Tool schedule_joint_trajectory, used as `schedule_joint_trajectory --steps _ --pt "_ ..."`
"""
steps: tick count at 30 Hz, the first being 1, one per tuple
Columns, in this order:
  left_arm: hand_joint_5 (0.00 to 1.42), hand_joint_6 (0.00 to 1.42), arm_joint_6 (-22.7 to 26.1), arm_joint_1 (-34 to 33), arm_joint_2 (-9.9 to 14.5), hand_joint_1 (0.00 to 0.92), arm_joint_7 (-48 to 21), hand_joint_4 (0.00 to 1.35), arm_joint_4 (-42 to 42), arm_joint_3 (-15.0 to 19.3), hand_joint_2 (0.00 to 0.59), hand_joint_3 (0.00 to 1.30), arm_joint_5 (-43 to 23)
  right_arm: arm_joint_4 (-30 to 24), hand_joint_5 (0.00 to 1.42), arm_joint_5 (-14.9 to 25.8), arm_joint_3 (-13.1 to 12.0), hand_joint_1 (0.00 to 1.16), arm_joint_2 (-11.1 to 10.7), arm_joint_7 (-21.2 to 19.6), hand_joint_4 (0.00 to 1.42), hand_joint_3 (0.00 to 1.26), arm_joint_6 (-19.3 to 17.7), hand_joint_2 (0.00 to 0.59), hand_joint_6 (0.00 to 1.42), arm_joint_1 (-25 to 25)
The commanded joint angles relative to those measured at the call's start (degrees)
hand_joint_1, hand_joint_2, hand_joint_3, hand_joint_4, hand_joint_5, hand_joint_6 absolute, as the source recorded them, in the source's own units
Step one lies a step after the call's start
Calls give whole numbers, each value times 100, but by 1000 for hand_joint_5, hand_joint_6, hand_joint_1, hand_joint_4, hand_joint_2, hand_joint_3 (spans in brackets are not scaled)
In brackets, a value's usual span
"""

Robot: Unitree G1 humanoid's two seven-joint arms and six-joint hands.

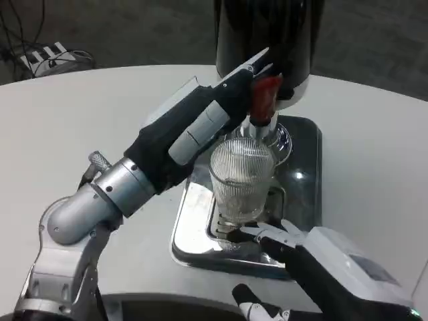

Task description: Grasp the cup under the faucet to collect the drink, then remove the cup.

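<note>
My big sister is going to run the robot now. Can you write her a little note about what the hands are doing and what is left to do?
Left hand: reached up to the red tap handle on the black drink dispenser, fingertips at the handle; holding nothing.
Right hand: low at the front of the metal tray, fingers by the base of the cup; whether it grips the cup cannot be told.
Cup: upright on the tray, under the spout, looks empty.
Done: cup in place, both hands near their spots.
Left: work the tap, fill the cup, then take it away.
</note>
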Motion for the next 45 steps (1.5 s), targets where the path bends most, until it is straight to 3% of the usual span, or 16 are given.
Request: schedule_joint_trajectory --steps 1,13,29,45 --pt "155 88 -224 17 142 0 -48 68 9 -130 77 83 338 -61 0 -5 14 554 28 -56 93 206 -17 499 0 77" --pt "156 87 -436 42 258 0 -97 72 125 -191 72 110 474 -61 0 8 -10 554 16 -38 93 206 -10 499 0 51" --pt "163 87 -1275 -11 593 0 248 81 254 -418 72 131 1308 8 0 25 -22 554 34 -60 93 206 2 499 0 -7" --pt "167 96 -1877 -66 744 0 706 84 563 -587 74 141 1793 70 0 57 -55 554 27 -37 93 206 21 499 0 -106"
